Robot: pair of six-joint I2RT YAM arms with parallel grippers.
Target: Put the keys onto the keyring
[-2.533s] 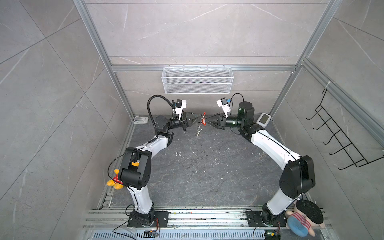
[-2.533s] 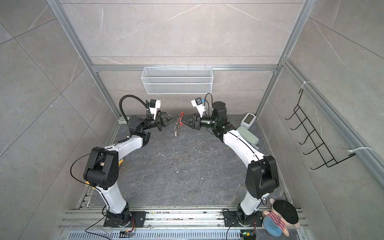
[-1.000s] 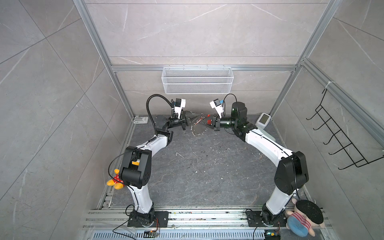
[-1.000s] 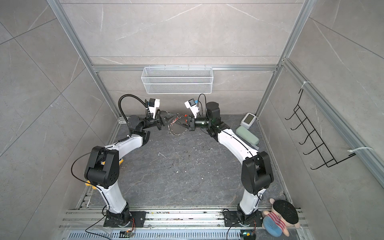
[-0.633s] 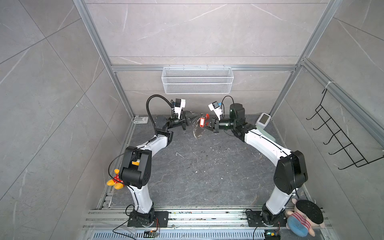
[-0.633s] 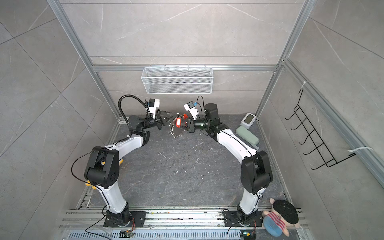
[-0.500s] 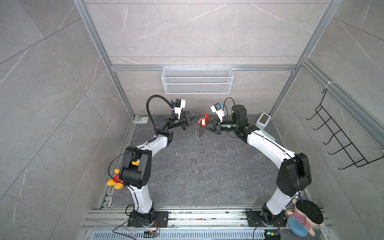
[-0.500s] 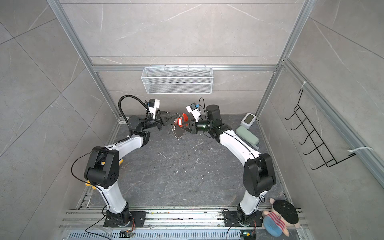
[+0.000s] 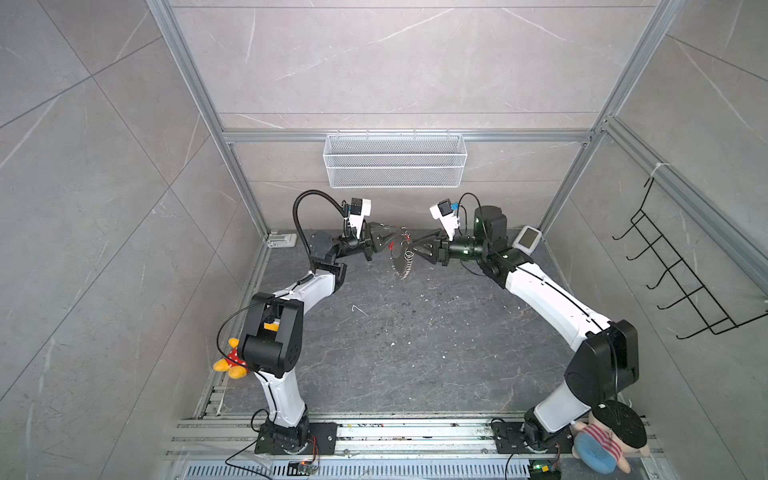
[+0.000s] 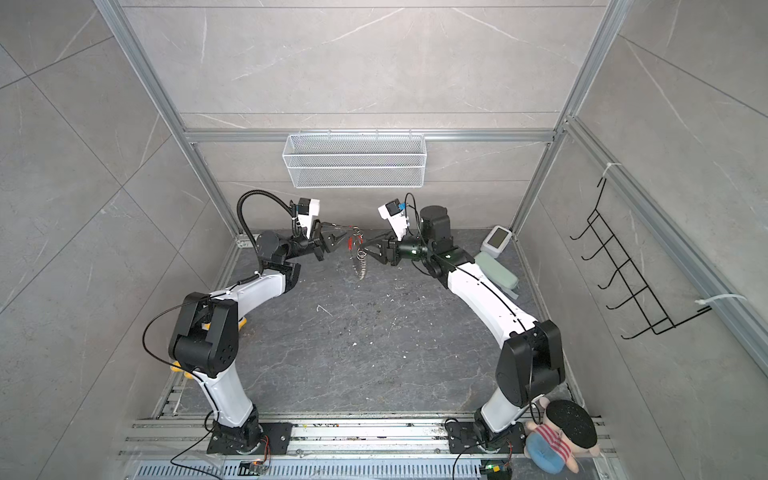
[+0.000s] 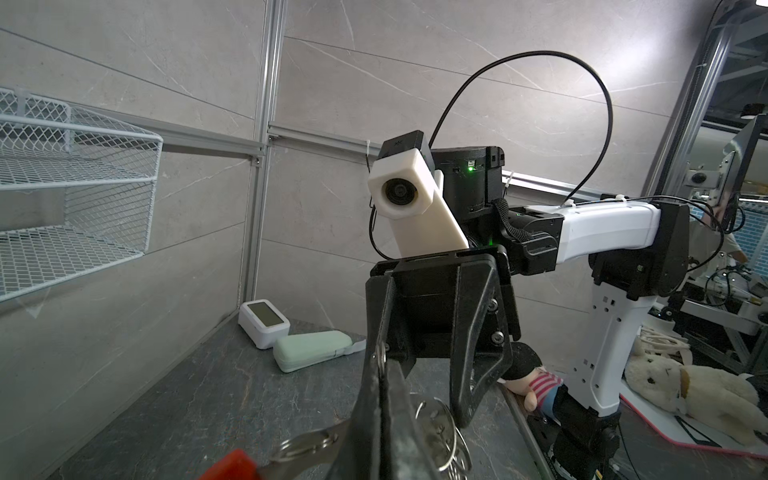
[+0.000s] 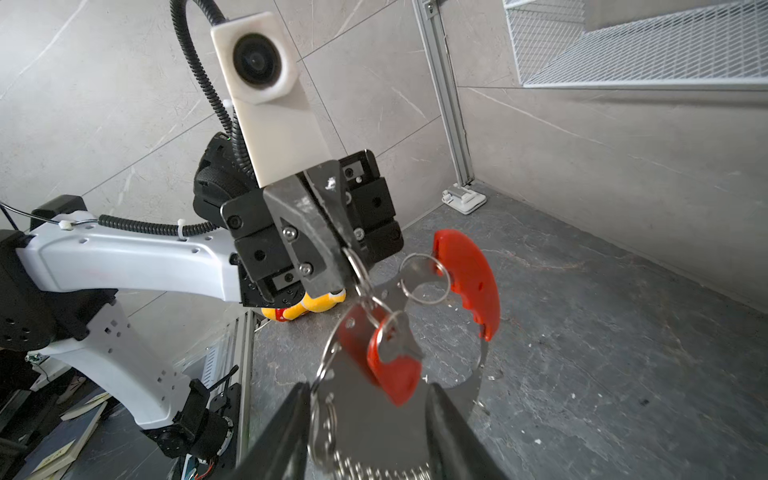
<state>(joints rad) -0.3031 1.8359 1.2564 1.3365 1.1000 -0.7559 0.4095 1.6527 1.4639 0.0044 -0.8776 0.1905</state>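
Note:
The keyring [image 12: 374,424], a grey band fringed with silver loops and bearing a curved red strip [image 12: 469,282], hangs in the air between both arms; both top views show the keyring [image 9: 404,264] [image 10: 360,266]. My left gripper [image 12: 348,266] [image 11: 380,365] [image 9: 392,240] is shut on one of its metal rings. The keys [image 12: 392,365], a red tag with a small metal key, dangle from a ring just below those fingertips. My right gripper [image 12: 368,419] [image 9: 412,250] [image 10: 363,251] is open, one finger on each side of the grey band, neither pressing on it.
A white wire basket [image 9: 395,160] hangs on the back wall above the arms. A white device [image 9: 528,240] and a green case [image 10: 496,270] lie at the back right. A black hook rack [image 9: 681,278] is on the right wall. Plush toys [image 9: 228,365] [image 9: 606,440] sit by the arm bases.
The right gripper has opened a little wider and drawn back a little to the right, and the red tag now hangs by the left fingertips. The left gripper has stayed shut and still.

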